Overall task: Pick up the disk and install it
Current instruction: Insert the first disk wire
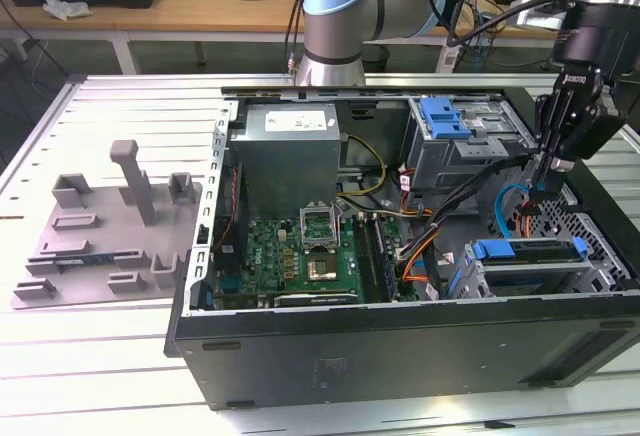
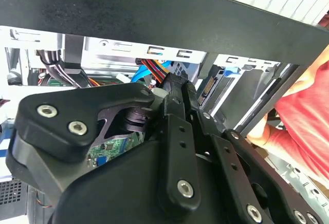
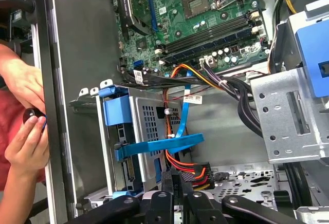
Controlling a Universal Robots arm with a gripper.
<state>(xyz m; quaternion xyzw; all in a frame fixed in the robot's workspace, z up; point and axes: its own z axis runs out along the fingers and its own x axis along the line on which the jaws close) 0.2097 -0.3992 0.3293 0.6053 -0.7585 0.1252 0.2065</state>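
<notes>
Inside the open computer case [image 1: 400, 356], the disk [image 1: 530, 249] sits in the near-right drive cage, blue bracket showing. Just beyond it, the gripper [image 1: 540, 186] hangs closed, seemingly pinching a black power plug [image 3: 203, 172]. Cabling looks underway and calls for aligning plug with port.

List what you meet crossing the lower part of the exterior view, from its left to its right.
grey plastic fixture → green motherboard → orange and black cables → the disk in its blue bracket
</notes>
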